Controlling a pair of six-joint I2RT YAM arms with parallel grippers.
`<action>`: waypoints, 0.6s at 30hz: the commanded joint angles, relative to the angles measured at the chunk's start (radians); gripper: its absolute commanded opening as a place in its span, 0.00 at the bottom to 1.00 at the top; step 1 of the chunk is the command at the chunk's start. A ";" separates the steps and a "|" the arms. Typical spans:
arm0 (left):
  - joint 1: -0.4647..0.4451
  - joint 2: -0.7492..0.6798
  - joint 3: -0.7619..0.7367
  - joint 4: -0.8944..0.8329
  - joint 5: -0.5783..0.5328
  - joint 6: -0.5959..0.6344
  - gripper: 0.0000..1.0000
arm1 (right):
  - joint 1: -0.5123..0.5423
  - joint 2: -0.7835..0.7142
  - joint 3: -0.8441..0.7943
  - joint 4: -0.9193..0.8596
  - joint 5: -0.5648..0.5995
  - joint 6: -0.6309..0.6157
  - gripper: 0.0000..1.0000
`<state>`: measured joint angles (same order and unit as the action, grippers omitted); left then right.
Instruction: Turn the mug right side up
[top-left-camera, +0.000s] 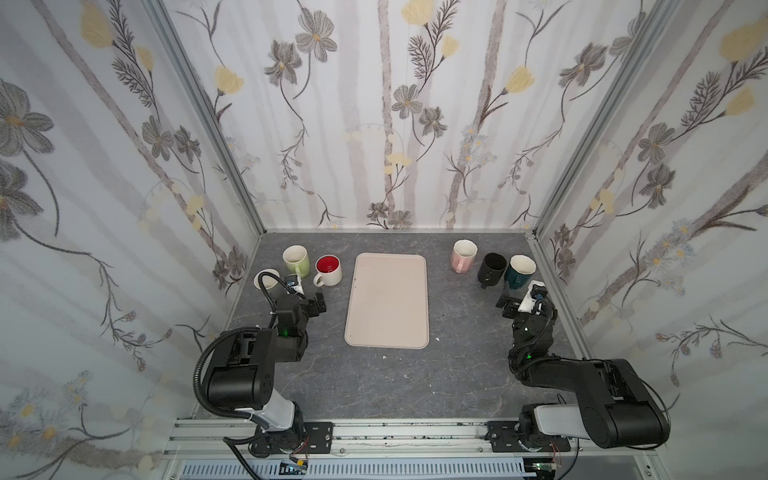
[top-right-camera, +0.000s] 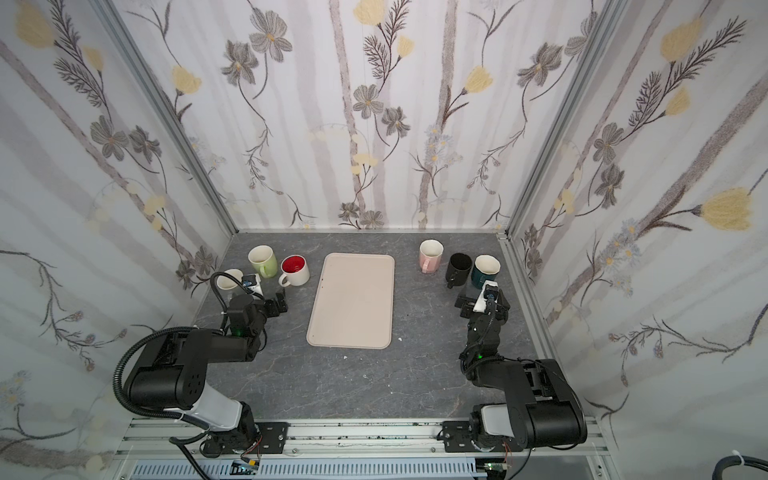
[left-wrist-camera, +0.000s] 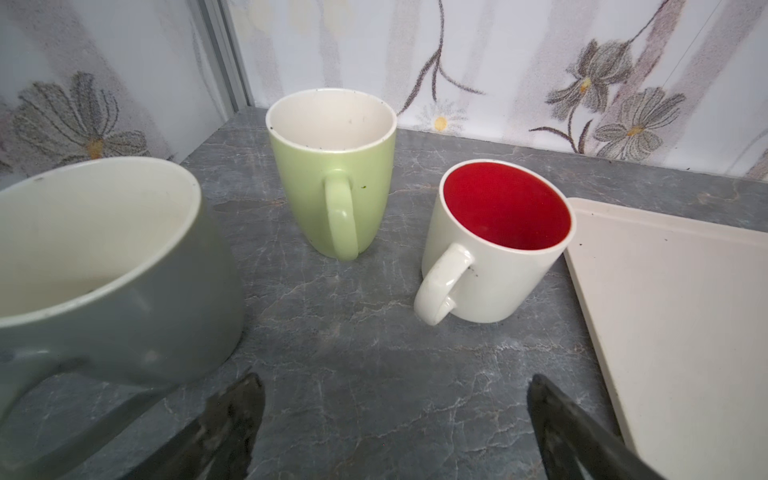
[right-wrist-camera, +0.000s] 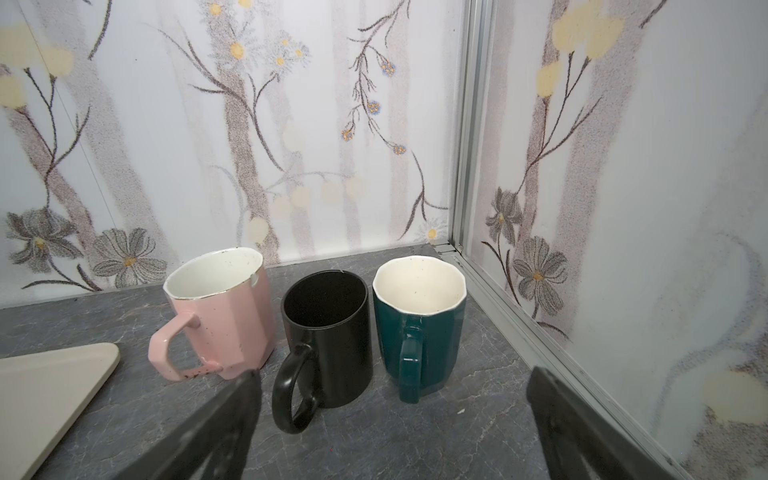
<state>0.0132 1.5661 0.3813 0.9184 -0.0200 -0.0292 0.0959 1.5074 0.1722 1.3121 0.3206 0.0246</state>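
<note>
Six mugs stand upright, mouths up, toward the far side of the worktop (top-left-camera: 374, 374). On my left: a pale green mug (top-left-camera: 296, 259), a white mug with a red inside (top-left-camera: 328, 270) near it, and a grey mug with a white inside (top-left-camera: 267, 279) nearer me. On my right, in a close row: a faceted pink mug (top-left-camera: 463, 256), a black mug (top-left-camera: 491, 269), and a teal mug with a cream inside (top-left-camera: 519, 271). Handles face roughly toward me.

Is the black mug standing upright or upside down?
Upright: the black mug stands with its open mouth facing up in the right wrist view.

Beige tray (top-left-camera: 386, 299), grey table (top-left-camera: 457, 374), floral walls (top-left-camera: 374, 124)
</note>
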 joint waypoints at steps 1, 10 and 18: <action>-0.007 0.002 0.008 -0.007 -0.047 -0.006 1.00 | -0.008 0.004 0.010 0.037 -0.020 -0.007 1.00; -0.022 0.000 0.010 -0.016 -0.066 0.009 1.00 | -0.016 0.002 0.015 0.028 -0.031 0.000 1.00; -0.025 0.002 0.015 -0.024 -0.067 0.011 1.00 | -0.015 0.002 0.016 0.026 -0.032 0.000 1.00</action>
<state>-0.0124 1.5665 0.3889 0.9005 -0.0788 -0.0231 0.0792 1.5078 0.1814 1.3083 0.2943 0.0254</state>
